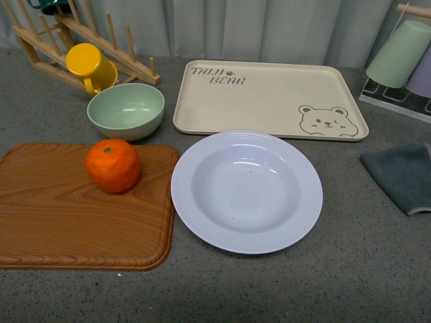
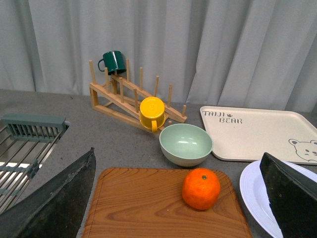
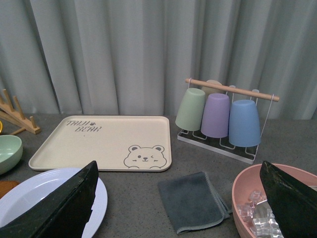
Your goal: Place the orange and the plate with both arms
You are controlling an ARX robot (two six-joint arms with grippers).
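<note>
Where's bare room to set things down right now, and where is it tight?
The bear tray is completely bare. The cutting board is free left of and in front of the orange. Open counter runs along the near edge and between the plate and grey cloth. Tight: back left, where green bowl, yellow mug and wooden rack cluster.

Front view: rack (image 1: pixel 81 47) and green mug (image 1: pixel 46 5) chopped by top edge, cups (image 1: pixel 404 54) and cloth (image 1: pixel 401 176) ran off right side. Left wrist view: plate (image 2: pixel 251 191) mostly out of shot, cut by edge and tucked behind finger (image 2: pixel 292 198) of left gripper (image 2: pixel 177 151); board (image 2: pixel 148 208) near edge was out of frame. Right wrist view: bowl (image 3: pixel 9 151) was just sliver at edge, pink bowl (image 3: pixel 247 191) cut off too, contents clear ice cubes.
</note>
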